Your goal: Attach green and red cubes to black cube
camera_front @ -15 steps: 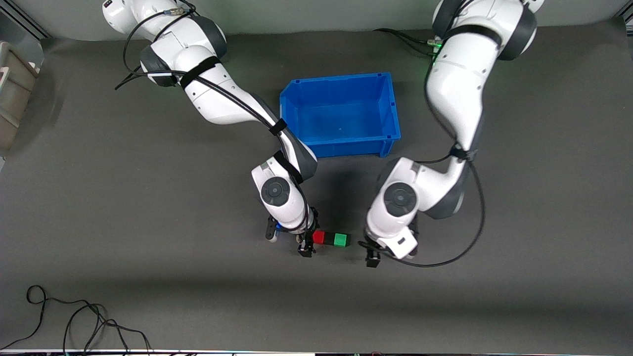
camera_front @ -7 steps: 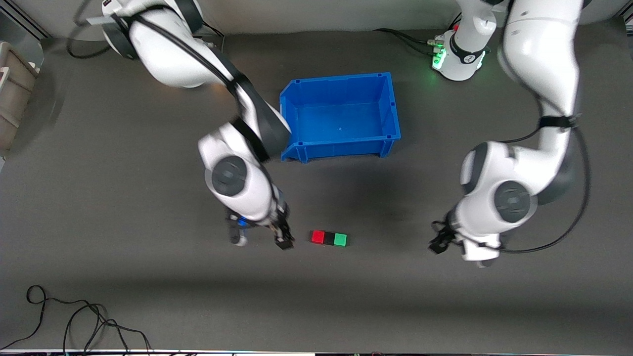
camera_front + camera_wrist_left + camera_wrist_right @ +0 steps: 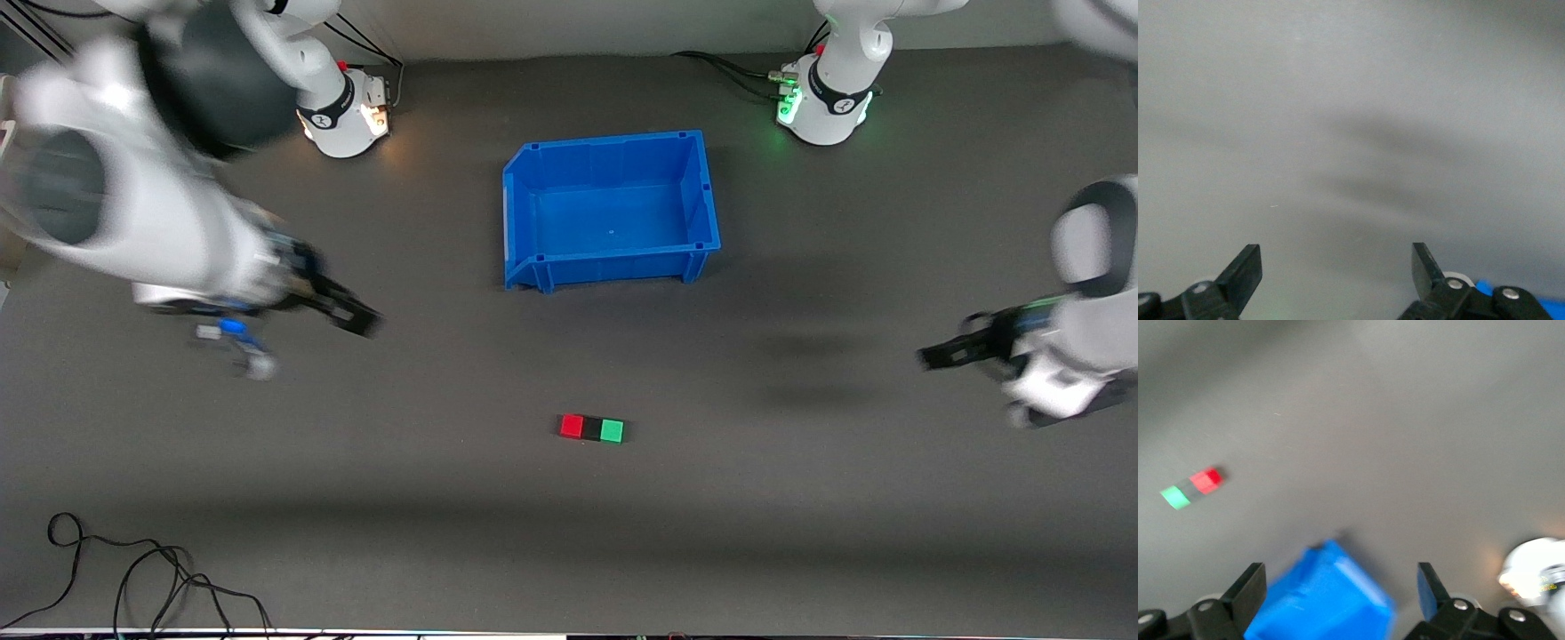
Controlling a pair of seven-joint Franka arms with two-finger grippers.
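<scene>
The table [image 3: 569,533], covered by a dark grey mat, is seen bearing one blue bin [image 3: 611,209], three small cubes and a loose black cable [image 3: 133,573] at its edge nearest the front camera, toward the right arm's end. Two white arm bases are counted along the table's edge farthest from the front camera.

The blue bin is set upright with its opening upward, and nothing is seen inside it. It is placed farther from the front camera than the cubes, well apart from them.

The right pincer [image 3: 307,324] is held above the bare mat toward the right arm's end of the table. In the right wrist view its fingers [image 3: 1248,590] are spread wide and nothing is gripped between them. The left pincer [image 3: 965,351] is held above the bare mat toward the left arm's end; its fingers [image 3: 1245,270] are likewise spread wide, with only mat seen between them.

The three cubes are laid in one touching row on the mat: one red cube [image 3: 572,426] toward the right arm's end, one black cube [image 3: 591,428] in the middle, one green cube [image 3: 612,431] toward the left arm's end. Neither pincer is in contact with the row.
</scene>
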